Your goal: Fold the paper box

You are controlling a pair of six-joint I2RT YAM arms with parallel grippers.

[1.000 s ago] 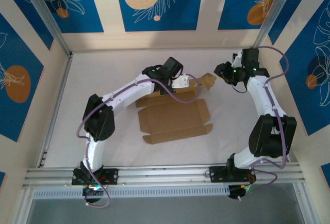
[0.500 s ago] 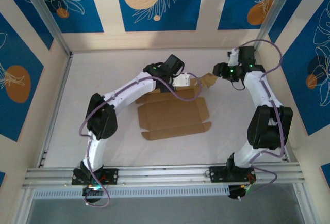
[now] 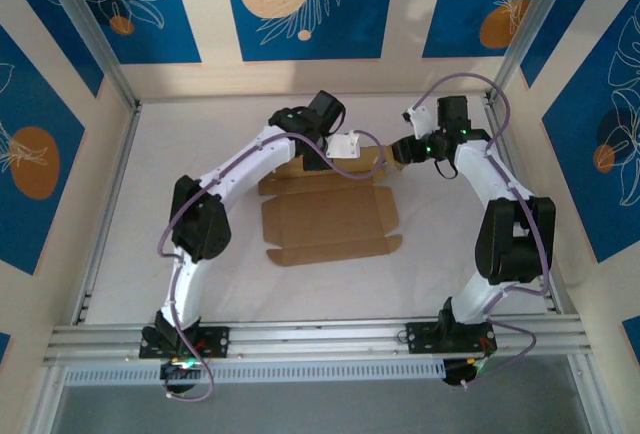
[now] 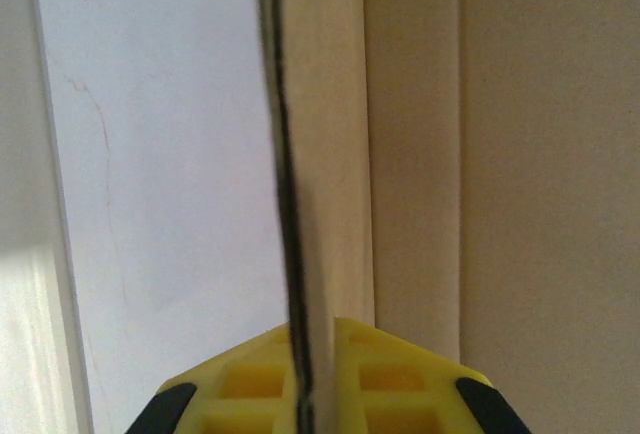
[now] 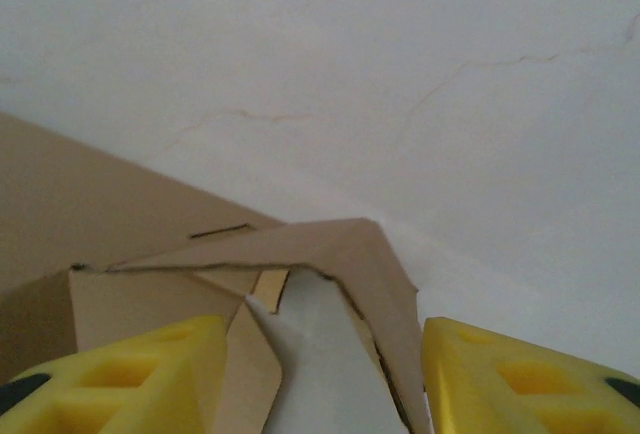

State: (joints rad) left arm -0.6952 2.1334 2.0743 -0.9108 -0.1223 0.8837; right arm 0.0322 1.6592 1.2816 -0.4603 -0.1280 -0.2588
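On the box (image 3: 330,219), left gripper (image 4: 312,344) pinches the far wall (image 4: 320,154); right gripper (image 5: 325,354), newly spread, has moved astride the flap (image 5: 345,254), ready for folding.

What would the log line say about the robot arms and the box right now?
box: mostly flat, far edge lifted | left fingers: shut on box edge | right fingers: open, astride box corner

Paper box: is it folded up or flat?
Mostly flat: the paper box lies spread out; only its far flap is raised, pinched by the left gripper.
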